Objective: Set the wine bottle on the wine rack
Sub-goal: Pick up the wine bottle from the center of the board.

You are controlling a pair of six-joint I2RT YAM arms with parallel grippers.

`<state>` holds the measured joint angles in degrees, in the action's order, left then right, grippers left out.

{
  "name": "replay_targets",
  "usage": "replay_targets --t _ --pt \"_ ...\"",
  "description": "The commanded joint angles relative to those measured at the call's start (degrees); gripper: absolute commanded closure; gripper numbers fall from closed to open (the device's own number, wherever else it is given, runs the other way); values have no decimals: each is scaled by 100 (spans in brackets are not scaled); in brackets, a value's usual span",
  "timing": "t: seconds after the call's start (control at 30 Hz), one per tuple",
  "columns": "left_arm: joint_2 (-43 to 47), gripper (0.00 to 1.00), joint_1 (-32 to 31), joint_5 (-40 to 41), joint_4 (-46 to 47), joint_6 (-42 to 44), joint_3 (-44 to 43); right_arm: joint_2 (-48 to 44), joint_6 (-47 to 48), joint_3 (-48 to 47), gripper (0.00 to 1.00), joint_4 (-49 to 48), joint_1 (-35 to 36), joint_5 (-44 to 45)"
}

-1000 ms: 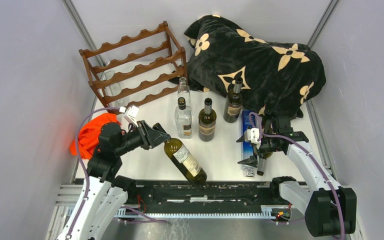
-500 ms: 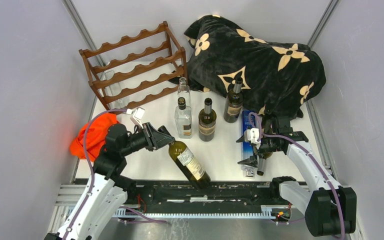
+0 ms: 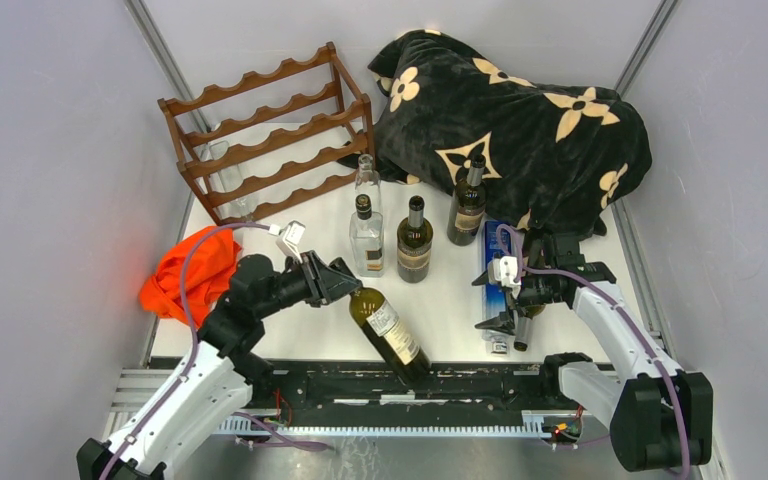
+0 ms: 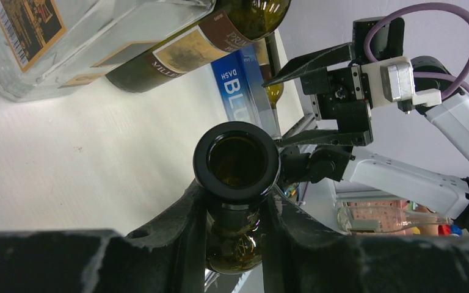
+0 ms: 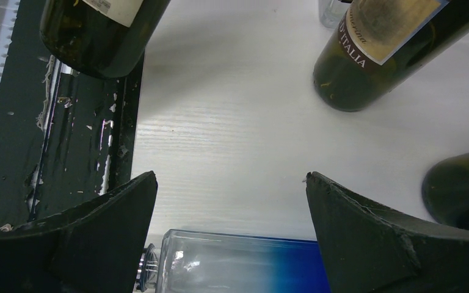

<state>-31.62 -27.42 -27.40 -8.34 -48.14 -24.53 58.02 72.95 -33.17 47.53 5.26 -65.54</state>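
left end effector clamped on wine bottle neck | bottle tilted | wine rack well apart

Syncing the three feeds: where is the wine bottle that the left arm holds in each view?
Top external: wine bottle tilted at centre, neck in the left pincer.
Left wrist: the bottle seen mouth-on, at centre.
Right wrist: its base at top left.
Shared landmark: the blue bottle, lying flat.

Bright, even overhead light is flooding the white table, and the standing bottles are throwing only faint, soft shadows. The orange cloth is casting a reddish glow on the left wall. Close up, the left fingers are blurring into grainy black, and the right fingers are showing nearly featureless.
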Motion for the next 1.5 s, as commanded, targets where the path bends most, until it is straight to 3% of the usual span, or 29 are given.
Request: replay_targets --t 0.0,0.2,0.3,0.6,0.8,0.97,1.33,1.47 --pt "94 98 -220 462 1297 -687 -24 110 202 -135 2 174 78 -47" --pt "-28 98 -547 989 1829 -933 136 254 435 -480 2 663 241 62" --pt "-129 98 -868 1425 2012 -998 168 236 75 -620 2 603 387 286" --pt "-454 98 -2496 3688 2356 -881 127 56 -2166 -906 2 -308 1298 743" --pt "-548 98 -3521 5064 2454 -720 -29 -131 -3877 -368 2 -1937 2365 1004" --pt "-727 98 -4164 5977 2625 -521 -143 8 -4495 -256 2 -2381 2806 883" --pt "-908 98 -4502 6854 3391 -363 -223 -110 -5288 118 2 -2959 2941 741" --pt "-1029 98 -4505 6824 3703 -342 -257 -78 -5749 264 2 -3414 2963 1215"
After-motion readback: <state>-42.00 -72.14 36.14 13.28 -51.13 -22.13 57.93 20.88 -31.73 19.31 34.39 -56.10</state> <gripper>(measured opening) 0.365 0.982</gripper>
